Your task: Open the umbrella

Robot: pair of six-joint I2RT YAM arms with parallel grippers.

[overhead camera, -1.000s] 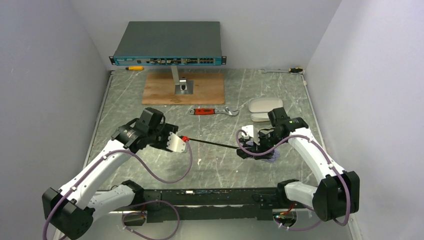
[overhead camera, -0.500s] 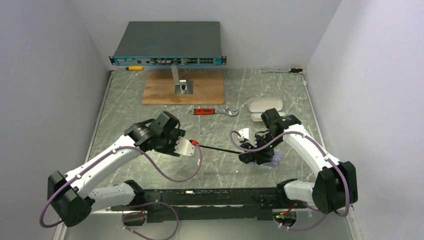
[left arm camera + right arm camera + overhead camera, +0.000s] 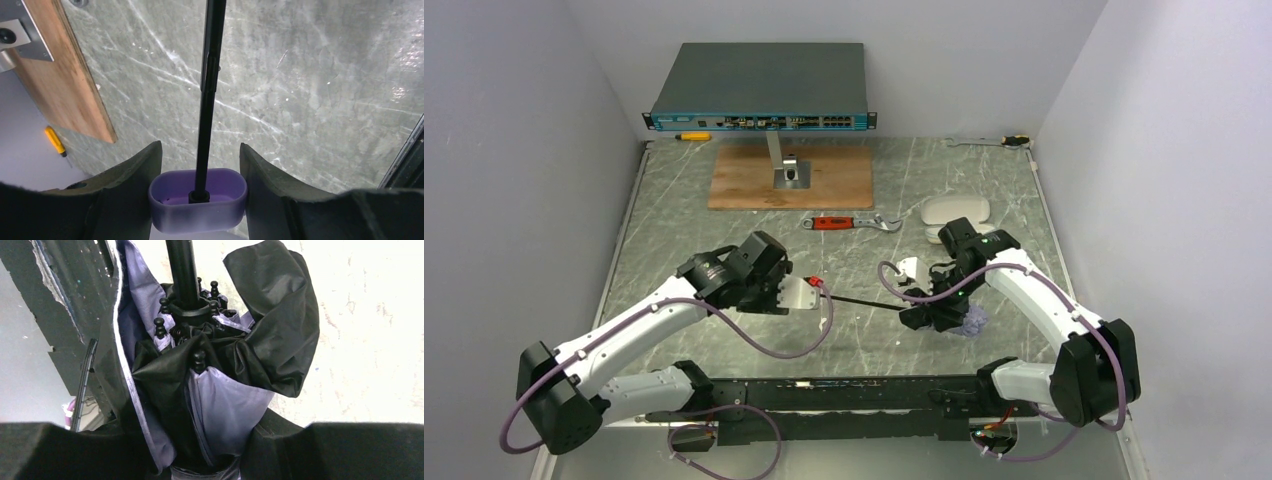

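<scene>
The umbrella lies folded between my two grippers, low over the table. My left gripper (image 3: 809, 293) is shut on its rounded lilac knob handle (image 3: 198, 200); the fingers (image 3: 142, 175) press both sides of the knob. The thin black shaft (image 3: 864, 301) runs right from the handle and shows in the left wrist view (image 3: 210, 90). My right gripper (image 3: 936, 315) is shut on the bunched canopy (image 3: 225, 405), black and lilac fabric with rib tips (image 3: 199, 357) showing. A bit of lilac fabric (image 3: 972, 322) sticks out beside that gripper.
A red-handled wrench (image 3: 844, 223) lies behind the umbrella. A wooden board (image 3: 744, 180) with a metal stand and a network switch (image 3: 759, 85) stand at the back. A white case (image 3: 956, 210) sits behind the right arm. A yellow screwdriver (image 3: 692, 136) lies at the back left.
My left gripper has moved right with the handle toward the right gripper, so the visible shaft is shorter. My right gripper has shifted slightly left and nearer.
</scene>
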